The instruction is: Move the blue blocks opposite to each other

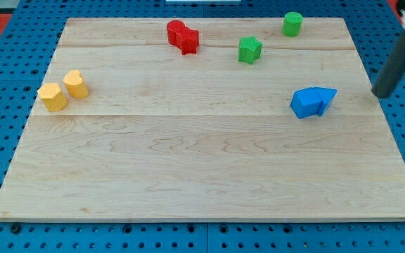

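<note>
Two blue blocks sit pressed together, right side of wooden board, not yet parted. My tip, bare rod with no jaws to open or close, moves low over board's right edge, near pair but apart, likely lining up push. Red blocks, green blocks, yellow blocks stand clear.
</note>
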Robot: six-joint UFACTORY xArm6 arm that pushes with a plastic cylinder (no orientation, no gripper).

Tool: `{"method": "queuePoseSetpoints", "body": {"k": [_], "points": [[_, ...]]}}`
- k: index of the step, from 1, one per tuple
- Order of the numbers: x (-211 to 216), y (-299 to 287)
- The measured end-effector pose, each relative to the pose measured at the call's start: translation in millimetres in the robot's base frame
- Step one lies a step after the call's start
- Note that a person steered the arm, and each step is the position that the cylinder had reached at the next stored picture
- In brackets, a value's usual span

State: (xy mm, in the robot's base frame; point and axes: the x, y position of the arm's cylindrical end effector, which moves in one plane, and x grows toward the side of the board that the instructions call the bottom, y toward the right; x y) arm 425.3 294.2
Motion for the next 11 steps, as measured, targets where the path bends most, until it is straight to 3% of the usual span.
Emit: {"method": "queuePoseSetpoints", "body": {"k": [1,3,4,6,7,9,10,11], "points": [[10.4,-81.7],[-51.2,-236.0],[-36.9,-253.1],[-32.7,-122.3],[-7.9,-125.9],[-6.6,-282.8],[-1.6,-325.6],[10.3,-204.9]]}}
